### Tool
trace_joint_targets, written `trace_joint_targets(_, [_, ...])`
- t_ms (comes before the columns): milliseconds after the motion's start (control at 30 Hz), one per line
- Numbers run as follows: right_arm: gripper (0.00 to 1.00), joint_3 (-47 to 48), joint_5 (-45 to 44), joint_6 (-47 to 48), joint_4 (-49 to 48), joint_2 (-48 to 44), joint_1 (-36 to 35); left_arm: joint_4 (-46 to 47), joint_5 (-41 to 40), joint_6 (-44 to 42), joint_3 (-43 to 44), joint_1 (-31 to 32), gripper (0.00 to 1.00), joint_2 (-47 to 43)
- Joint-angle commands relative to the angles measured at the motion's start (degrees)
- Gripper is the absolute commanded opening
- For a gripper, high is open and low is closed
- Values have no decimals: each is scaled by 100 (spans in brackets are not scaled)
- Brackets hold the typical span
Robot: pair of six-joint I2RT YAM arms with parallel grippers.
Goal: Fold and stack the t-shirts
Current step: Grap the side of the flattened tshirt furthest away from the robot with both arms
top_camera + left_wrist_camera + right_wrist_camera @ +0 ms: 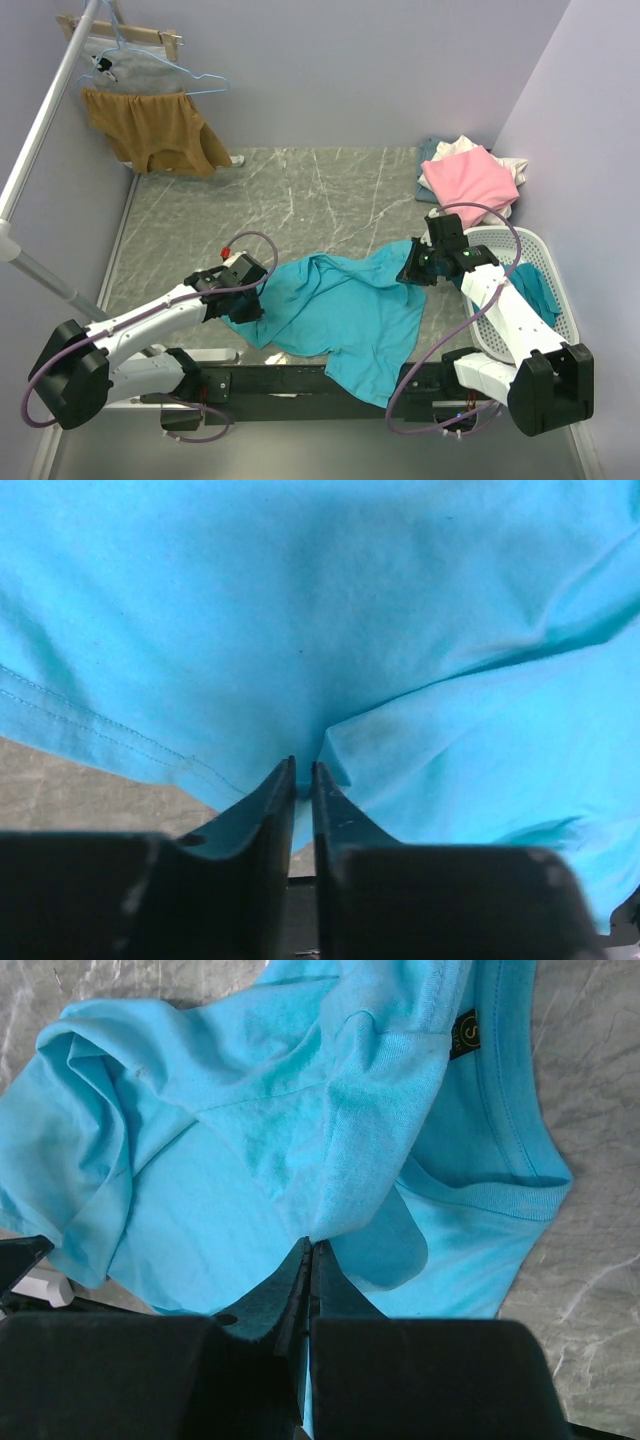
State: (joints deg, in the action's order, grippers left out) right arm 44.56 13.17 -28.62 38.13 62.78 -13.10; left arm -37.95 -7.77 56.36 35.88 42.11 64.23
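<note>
A turquoise t-shirt (345, 305) lies crumpled across the table's front middle, its lower part hanging over the near edge. My left gripper (252, 300) is closing at the shirt's left edge; in the left wrist view the cloth (330, 630) is at the tips of the nearly closed jaws (303, 765). My right gripper (412, 268) is shut on the shirt's right end near the collar (505, 1110), with a fold of fabric (370, 1120) clamped at the tips (311, 1244). A pink t-shirt (468, 180) lies folded on white and pale blue ones at the back right.
A white laundry basket (540, 255) stands at the right with another turquoise garment (535, 290) inside. A mustard-brown garment (150, 130) and a grey one (125, 65) hang on hangers at the back left. A metal pole (45, 120) runs along the left.
</note>
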Motion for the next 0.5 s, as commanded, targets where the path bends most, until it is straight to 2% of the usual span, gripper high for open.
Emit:
trace_joint_targets(0, [0, 0, -34, 85, -78, -38, -17, 86, 82, 16, 33, 26, 16, 11])
trace_joint_targets(100, [0, 1, -42, 102, -69, -73, -8, 121, 162, -2, -11, 34, 17, 64])
trace_joint_targets(200, [0, -17, -42, 102, -69, -82, -17, 87, 179, 24, -19, 26, 31, 81])
trace_joint_targets(233, [0, -34, -42, 94, -69, -82, -26, 113, 188, 16, -37, 26, 32, 73])
trace_joint_targets(467, [1, -87, -34, 111, -95, -100, -17, 157, 302, -37, -46, 26, 33, 81])
